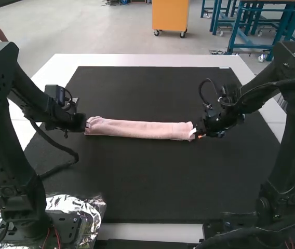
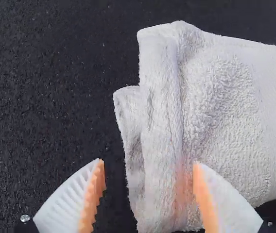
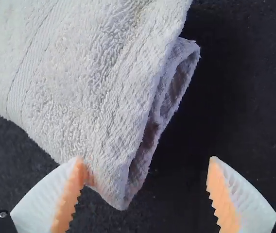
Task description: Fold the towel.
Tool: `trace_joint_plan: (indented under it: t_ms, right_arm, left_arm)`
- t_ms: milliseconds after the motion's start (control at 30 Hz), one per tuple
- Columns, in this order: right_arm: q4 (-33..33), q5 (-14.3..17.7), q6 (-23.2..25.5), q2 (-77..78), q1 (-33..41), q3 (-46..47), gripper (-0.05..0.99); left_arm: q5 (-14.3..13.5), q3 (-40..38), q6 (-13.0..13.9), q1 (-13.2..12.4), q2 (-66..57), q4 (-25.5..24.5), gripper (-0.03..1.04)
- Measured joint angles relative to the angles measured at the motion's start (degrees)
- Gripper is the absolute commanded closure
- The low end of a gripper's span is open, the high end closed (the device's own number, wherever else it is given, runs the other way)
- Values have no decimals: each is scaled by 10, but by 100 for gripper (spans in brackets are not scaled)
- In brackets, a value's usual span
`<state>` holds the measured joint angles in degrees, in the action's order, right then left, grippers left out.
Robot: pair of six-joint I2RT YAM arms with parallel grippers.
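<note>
Lengthwise, my towel [image 1: 139, 128] seems folded; left hand [image 2: 149, 162] and right hand [image 3: 146, 158] are both spread open, and the right must next grip for a crosswise fold.

The white bench [image 1: 147, 60] carries a large black mat [image 1: 147, 181], which runs beneath both the left hand [image 1: 86, 125] and the right hand [image 1: 197, 135], reaching beyond them on the far side and back toward the robot on the near side. Directly on the mat, between the two hands, lies the pink towel [image 1: 137, 129], folded into a long, narrow strip with one end at each hand. Crumpled silver foil [image 1: 89, 208] lies nearer the robot than the left hand.
</note>
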<state>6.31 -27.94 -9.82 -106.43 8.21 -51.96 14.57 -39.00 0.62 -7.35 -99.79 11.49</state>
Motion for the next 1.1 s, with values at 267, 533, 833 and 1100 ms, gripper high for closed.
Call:
trace_joint_plan:
  t_ms: [267, 533, 833, 1100]
  right_arm:
    - [22, 15, 4, 0, 19, -36, 2]
    - [12, 38, 9, 0, 59, -40, 3]
    - [-23, 57, 11, -36, 61, -42, 13]
    - [-30, 68, 16, -67, 52, -68, 96]
  left_arm:
    - [-2, -5, -3, -18, 0, -5, 3]
    - [-3, -35, -8, -29, 21, -21, 4]
    - [-2, -37, -15, -29, 36, -24, 4]
    - [-2, -37, -20, -29, 38, -23, 4]
